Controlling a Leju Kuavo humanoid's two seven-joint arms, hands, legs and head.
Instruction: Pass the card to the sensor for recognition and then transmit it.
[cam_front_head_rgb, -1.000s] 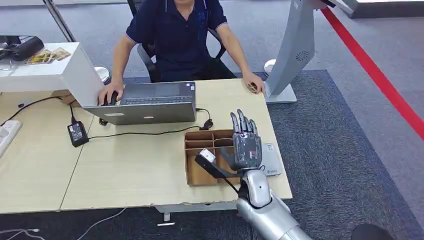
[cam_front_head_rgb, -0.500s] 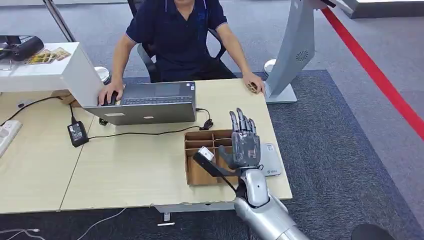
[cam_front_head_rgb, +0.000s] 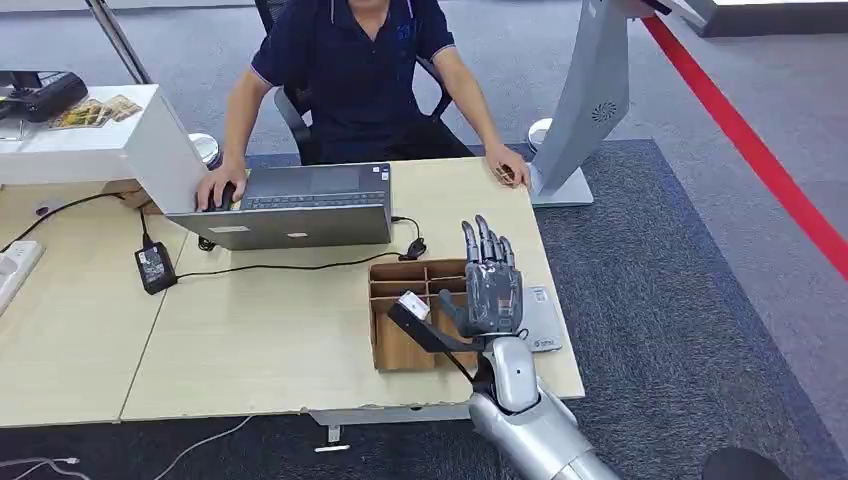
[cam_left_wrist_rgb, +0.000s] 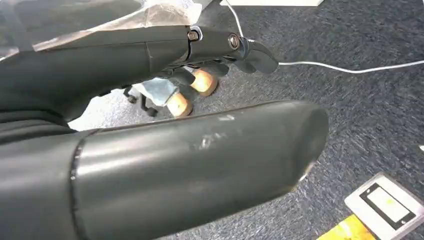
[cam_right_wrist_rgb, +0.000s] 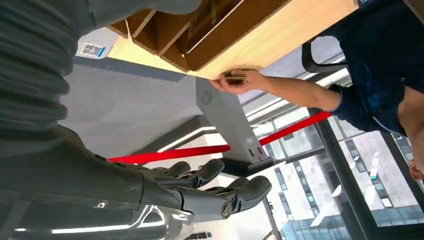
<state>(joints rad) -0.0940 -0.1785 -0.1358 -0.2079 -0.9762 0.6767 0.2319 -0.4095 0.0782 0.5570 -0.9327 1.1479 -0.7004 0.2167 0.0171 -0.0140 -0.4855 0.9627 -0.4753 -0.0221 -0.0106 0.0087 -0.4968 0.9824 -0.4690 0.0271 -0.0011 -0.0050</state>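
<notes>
My right hand (cam_front_head_rgb: 490, 285) is raised over the cardboard divider box (cam_front_head_rgb: 378, 340) near the table's right edge, fingers straight, spread and holding nothing. The right wrist view shows the same hand (cam_right_wrist_rgb: 200, 192) bare. A flat grey sensor pad (cam_front_head_rgb: 545, 320) lies on the table just right of the box, partly hidden behind the hand. Across the table a person's hand (cam_front_head_rgb: 508, 172) rests at the far corner and pinches a small thin card-like thing (cam_right_wrist_rgb: 234, 79). My left hand (cam_left_wrist_rgb: 150, 150) hangs over the carpet with its fingers extended and nothing in it.
A person sits behind a grey laptop (cam_front_head_rgb: 290, 205) with a cable and a power adapter (cam_front_head_rgb: 155, 268) on the table. A tall grey stand (cam_front_head_rgb: 590, 100) rises off the table's far right corner. A white box (cam_front_head_rgb: 100, 140) sits at the far left.
My right hand has edged slightly upward over the box. The person and the things on the table have not moved.
</notes>
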